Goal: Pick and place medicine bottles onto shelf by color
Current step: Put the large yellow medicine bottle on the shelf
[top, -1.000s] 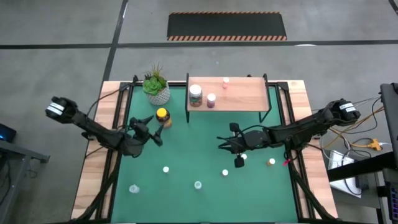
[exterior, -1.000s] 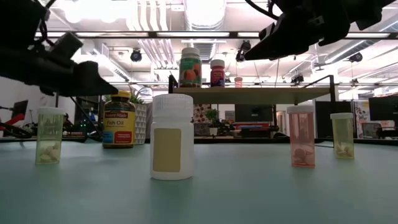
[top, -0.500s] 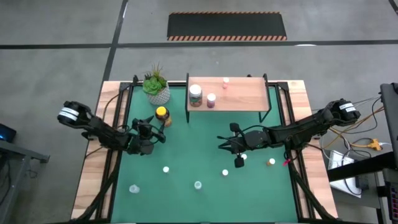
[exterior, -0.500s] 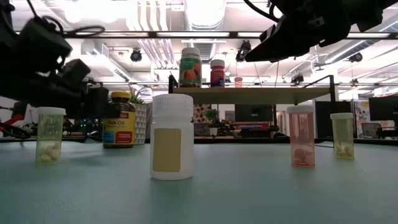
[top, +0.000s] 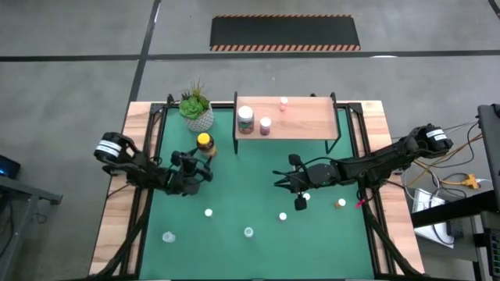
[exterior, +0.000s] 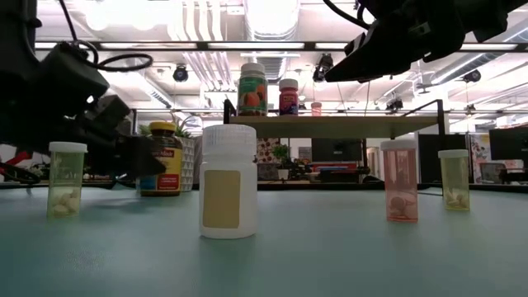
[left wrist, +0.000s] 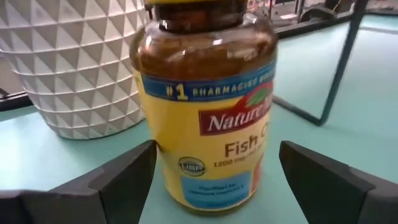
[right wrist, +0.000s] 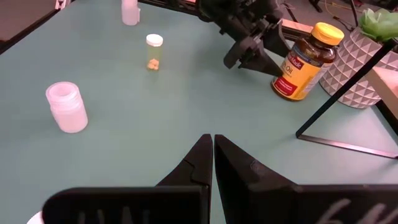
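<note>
The amber jar with a yellow lid stands on its base on the green mat, beside the shelf's left legs. My left gripper is open just near of the jar. In the left wrist view its two fingers stand on either side of the jar without touching it. My right gripper is shut and empty above the mat's middle. The shelf at the far side carries a green-labelled bottle, a pink bottle and a tiny pink one.
A white-potted plant stands just beyond the jar. Small bottles stand about the near half of the mat: a white one, a yellowish vial, a pink vial, another vial and an orange vial with a white cap.
My left gripper has gone down and toward the table's right, up to the amber jar, with its fingers staying open. The jar has been nudged slightly back; the other bottles have kept their places.
</note>
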Controlling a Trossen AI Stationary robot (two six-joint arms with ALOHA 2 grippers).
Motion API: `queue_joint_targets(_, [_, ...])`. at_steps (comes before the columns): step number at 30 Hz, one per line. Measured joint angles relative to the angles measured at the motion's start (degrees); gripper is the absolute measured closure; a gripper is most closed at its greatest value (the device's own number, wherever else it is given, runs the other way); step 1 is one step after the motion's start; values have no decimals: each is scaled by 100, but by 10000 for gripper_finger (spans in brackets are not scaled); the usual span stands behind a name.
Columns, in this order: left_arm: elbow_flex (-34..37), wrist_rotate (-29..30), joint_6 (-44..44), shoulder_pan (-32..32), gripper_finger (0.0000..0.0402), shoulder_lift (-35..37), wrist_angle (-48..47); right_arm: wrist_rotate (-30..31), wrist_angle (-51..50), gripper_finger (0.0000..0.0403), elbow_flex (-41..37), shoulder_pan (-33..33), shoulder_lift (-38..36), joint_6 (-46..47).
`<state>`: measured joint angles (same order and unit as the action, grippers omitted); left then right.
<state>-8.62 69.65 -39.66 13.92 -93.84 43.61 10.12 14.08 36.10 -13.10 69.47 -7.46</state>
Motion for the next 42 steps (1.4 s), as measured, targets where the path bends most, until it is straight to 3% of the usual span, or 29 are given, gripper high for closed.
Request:
queue_joint_targets(7, [-58, -8, 946, -295, 79, -112, 873, 8, 5, 394, 0, 2, 0, 58])
queue_joint_targets(13, [-48, -80, 1082, -626, 82, -114, 953, 41, 3, 394, 0, 2, 0, 105])
queue_joint_targets(25, [-78, -257, 1183, -664, 152, -76, 954, 39, -4, 394, 0, 0, 0, 252])
queue_joint_targets(34, [-294, -620, 1327, 390, 157, 421, 990, 41, 1, 394, 0, 0, 2, 892])
queue_joint_targets(42, [-622, -756, 3143, 1093, 156, 851, 987, 45, 720, 392, 0, -5, 7, 1213])
